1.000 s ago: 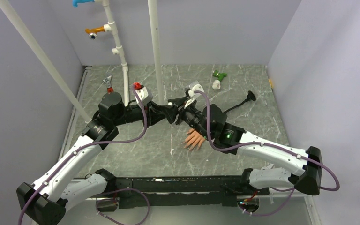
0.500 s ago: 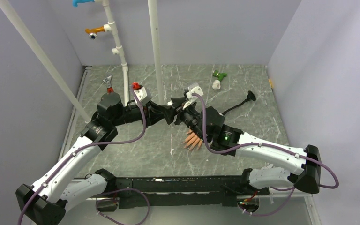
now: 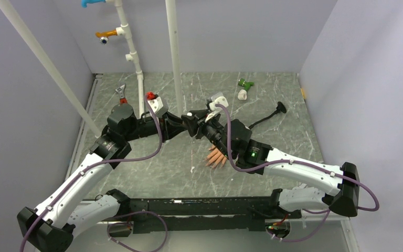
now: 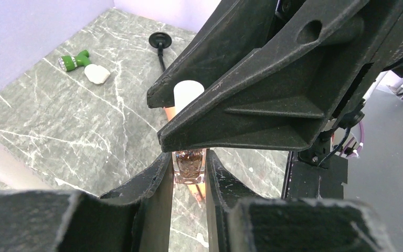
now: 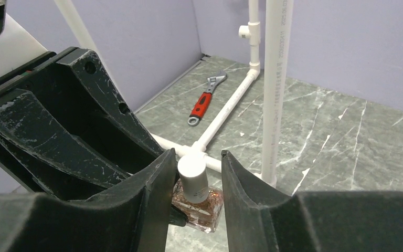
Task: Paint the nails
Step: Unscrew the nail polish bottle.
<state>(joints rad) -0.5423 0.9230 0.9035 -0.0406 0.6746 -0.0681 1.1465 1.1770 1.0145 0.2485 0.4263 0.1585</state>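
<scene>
A small bottle (image 4: 190, 167) of brown glitter polish with a white cap (image 5: 193, 176) hangs above the table, and my left gripper (image 4: 189, 157) is shut on its glass body. My right gripper (image 5: 195, 157) faces it from the other side, jaws either side of the cap. One finger touches the cap and a gap shows at the other, so it is open. In the top view both grippers (image 3: 197, 126) meet over the table's middle. The peach mannequin hand (image 3: 216, 157) lies just below them, partly under the right arm. Its nails are too small to make out.
White pipe posts (image 3: 174, 52) stand behind the grippers. A red-handled wrench (image 3: 120, 94) lies at the back left. At the back right lie a green piece (image 3: 245, 83), a white lump (image 3: 242, 94) and a black-handled tool (image 3: 273, 113).
The right wrist has edged slightly left toward the left gripper. The left gripper has kept its hold on the bottle.
</scene>
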